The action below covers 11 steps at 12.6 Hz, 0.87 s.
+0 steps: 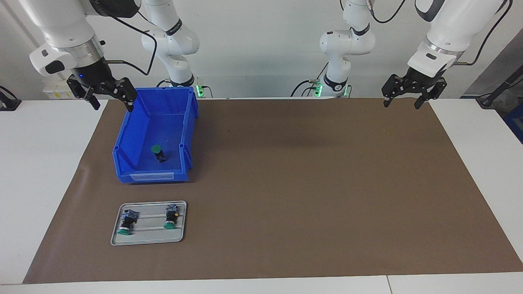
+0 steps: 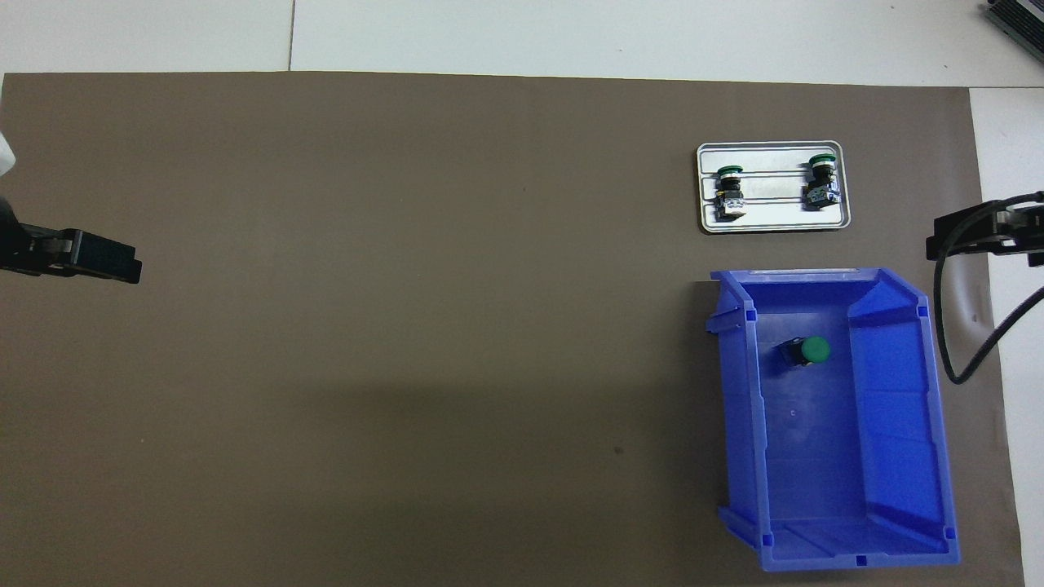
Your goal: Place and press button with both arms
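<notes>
One button [image 1: 157, 152] with a green cap lies in the blue bin [image 1: 135, 134]; it also shows in the overhead view [image 2: 806, 351]. Two more buttons [image 1: 126, 223] [image 1: 171, 217] lie on their sides on a small grey tray [image 1: 149, 239]. My right gripper [image 1: 111, 104] is open and empty, raised beside the bin's end nearest the tray. My left gripper [image 1: 402, 104] is open and empty, raised over the mat's edge at the left arm's end. Both grippers are well apart from all the buttons.
The bin [image 2: 897, 424] and the tray [image 2: 771, 224] sit on a brown mat [image 1: 306, 183] toward the right arm's end, the tray farther from the robots. White table surrounds the mat. The right arm's black cable [image 2: 971, 359] hangs beside the bin.
</notes>
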Available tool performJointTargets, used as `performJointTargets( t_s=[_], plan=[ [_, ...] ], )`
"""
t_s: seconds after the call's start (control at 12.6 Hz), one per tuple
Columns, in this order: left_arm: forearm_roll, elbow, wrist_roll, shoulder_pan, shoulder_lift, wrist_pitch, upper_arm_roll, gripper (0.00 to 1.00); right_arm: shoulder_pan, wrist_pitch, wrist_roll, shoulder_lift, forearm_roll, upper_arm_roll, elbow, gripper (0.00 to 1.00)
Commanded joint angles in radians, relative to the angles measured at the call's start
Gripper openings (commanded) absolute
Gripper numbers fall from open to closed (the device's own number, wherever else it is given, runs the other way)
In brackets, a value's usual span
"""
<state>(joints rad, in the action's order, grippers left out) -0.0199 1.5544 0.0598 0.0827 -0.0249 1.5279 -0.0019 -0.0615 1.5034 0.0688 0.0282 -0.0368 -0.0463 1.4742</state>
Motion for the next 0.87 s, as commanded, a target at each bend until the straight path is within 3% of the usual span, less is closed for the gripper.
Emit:
performJointTargets(
  t_s=[0.0,0.79],
  plan=[
    [-0.012,0.027,0.014,-0.012,-0.024,-0.005,-0.003,1.00,-0.009,-0.017,-0.021,-0.005,-0.011,-0.006,0.000,1.00],
    [-0.012,0.027,0.014,-0.012,-0.024,-0.005,-0.004,1.00,-0.004,-0.022,-0.021,-0.013,-0.009,-0.007,0.002,1.00]
  ],
)
